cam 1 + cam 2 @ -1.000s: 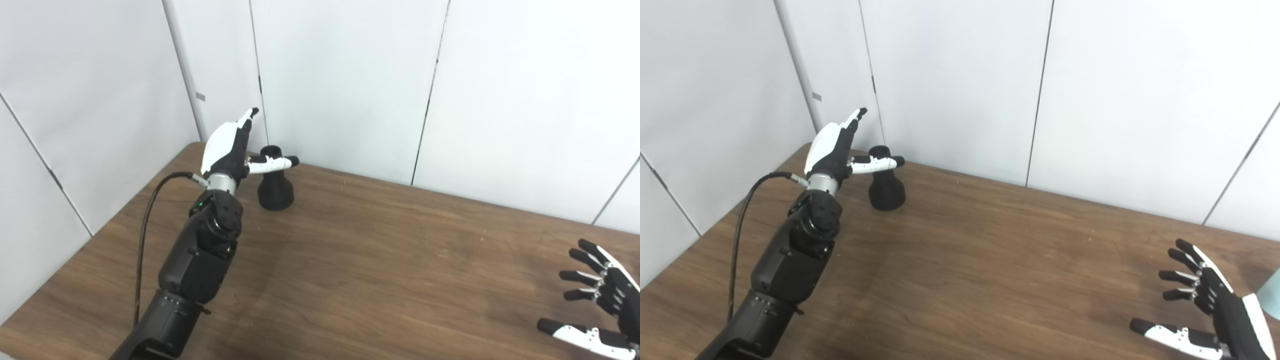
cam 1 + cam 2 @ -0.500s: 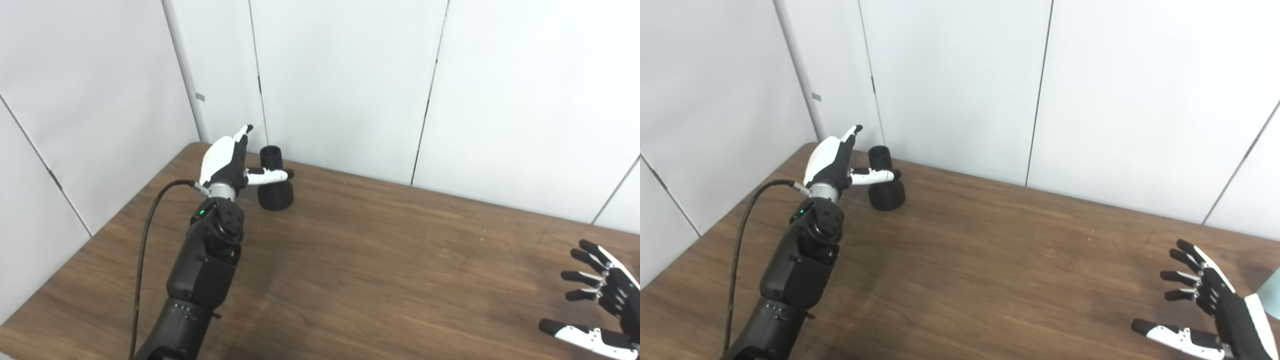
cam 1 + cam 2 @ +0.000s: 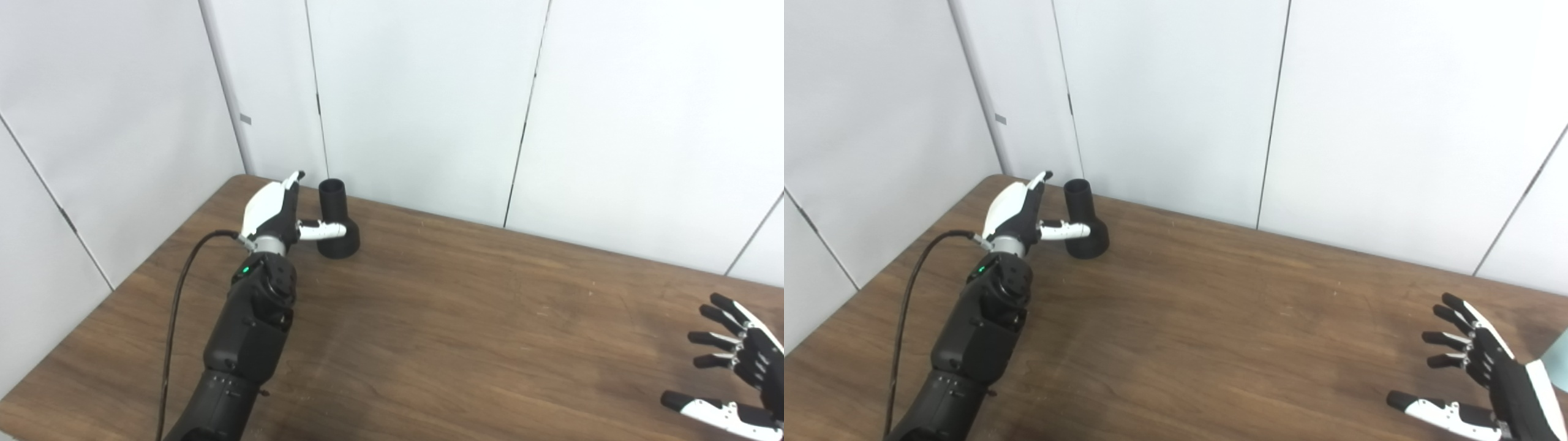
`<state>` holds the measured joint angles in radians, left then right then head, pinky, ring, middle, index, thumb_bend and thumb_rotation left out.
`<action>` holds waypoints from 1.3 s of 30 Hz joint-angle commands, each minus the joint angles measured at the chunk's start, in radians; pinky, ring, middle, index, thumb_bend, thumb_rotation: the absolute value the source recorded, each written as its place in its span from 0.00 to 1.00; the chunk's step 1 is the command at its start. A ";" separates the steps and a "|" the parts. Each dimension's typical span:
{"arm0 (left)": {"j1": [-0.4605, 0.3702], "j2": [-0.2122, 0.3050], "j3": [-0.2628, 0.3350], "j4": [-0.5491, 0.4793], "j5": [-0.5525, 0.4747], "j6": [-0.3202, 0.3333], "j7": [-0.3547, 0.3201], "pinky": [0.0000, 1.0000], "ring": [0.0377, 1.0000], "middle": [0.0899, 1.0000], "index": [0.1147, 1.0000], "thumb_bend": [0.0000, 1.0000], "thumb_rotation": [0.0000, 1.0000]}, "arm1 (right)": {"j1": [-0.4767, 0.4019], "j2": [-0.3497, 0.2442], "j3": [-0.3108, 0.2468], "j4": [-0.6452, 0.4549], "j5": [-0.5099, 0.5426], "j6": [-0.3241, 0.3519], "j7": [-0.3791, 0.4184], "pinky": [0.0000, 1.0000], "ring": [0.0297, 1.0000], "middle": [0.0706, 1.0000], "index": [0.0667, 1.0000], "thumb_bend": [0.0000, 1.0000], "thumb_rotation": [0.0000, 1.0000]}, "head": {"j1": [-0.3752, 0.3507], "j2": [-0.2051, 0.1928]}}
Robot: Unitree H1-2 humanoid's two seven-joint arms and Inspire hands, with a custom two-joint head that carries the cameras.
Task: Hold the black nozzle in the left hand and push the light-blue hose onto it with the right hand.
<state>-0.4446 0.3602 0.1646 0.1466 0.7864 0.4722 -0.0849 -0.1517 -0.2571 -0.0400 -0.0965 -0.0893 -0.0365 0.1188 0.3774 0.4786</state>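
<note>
Black nozzle (image 3: 335,222) upright, wide base down, nr far-left corner of table (image 3: 465,318), close to far edge. L hand (image 3: 274,208) just beside nozzle on its left, released: fingers straight, thumb out across front of nozzle base; contact unclear, no grasp. R hand (image 3: 1482,380) at near-right corner, low over surface, spread wide, holding nothing. Pale-blue sliver, poss. hose (image 3: 1557,366), at right edge beside R hand, mostly cut off.

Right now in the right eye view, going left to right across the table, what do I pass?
Black cable → left hand → black nozzle → right hand → a sliver of light-blue hose at the right edge.
</note>
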 commanded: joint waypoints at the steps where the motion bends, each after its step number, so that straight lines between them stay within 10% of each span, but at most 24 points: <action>1: -0.036 0.009 0.015 -0.014 0.046 -0.002 -0.005 1.00 0.99 0.95 0.92 0.99 0.37 | -0.028 -0.016 -0.010 -0.028 0.013 -0.016 0.001 0.58 0.71 0.84 0.87 0.79 0.15 | 0.001 0.000; 20: -0.034 -0.012 0.042 -0.042 0.091 -0.002 -0.105 1.00 0.93 0.78 0.81 0.93 0.29 | -0.027 -0.017 -0.010 -0.031 0.017 -0.013 0.004 0.59 0.72 0.85 0.88 0.79 0.14 | -0.001 0.005; 39: -0.073 0.043 -0.068 0.109 -0.025 -0.004 0.000 1.00 0.90 0.78 0.79 0.93 0.27 | -0.022 -0.016 -0.010 -0.048 0.006 0.000 -0.001 0.58 0.70 0.84 0.87 0.80 0.15 | -0.011 0.006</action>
<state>-0.4631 0.3722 0.0986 0.2619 0.7658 0.4722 -0.1189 -0.1492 -0.2571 -0.0398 -0.1050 -0.0894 -0.0174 0.1200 0.3666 0.4832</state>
